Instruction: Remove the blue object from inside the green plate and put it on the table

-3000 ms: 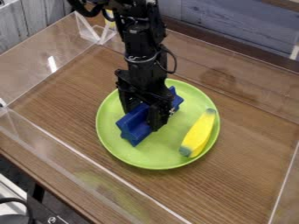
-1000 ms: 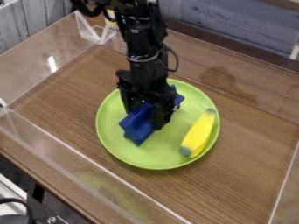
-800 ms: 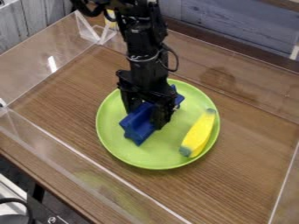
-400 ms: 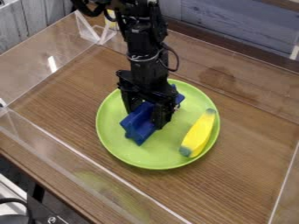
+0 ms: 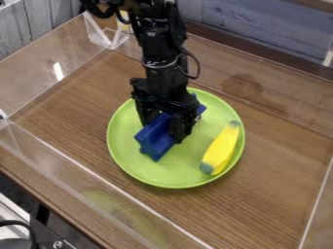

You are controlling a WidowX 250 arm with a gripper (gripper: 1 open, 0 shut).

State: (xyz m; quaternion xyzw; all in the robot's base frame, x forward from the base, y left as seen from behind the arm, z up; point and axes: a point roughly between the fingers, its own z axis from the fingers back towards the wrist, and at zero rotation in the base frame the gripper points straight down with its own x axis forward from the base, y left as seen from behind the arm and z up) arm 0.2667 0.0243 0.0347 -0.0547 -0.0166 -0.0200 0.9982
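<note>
Blue object (image 5: 156, 139) inside green plate (image 5: 130, 160), left of centre, low end pointing toward camera. Looks tilted, far end raised a bit, near end maybe on plate, can't say for sure. Gripper (image 5: 169, 119) right on top of it, black jaws clamped around upper end, so grasp looks made. Yellow banana-ish piece (image 5: 221, 148) lying on plate's right side, apart from block. Progress-wise: pickup seems underway, nothing on table (image 5: 260, 209) yet. Left to do: lift clear of rim, carry over, set down on wood.
</note>
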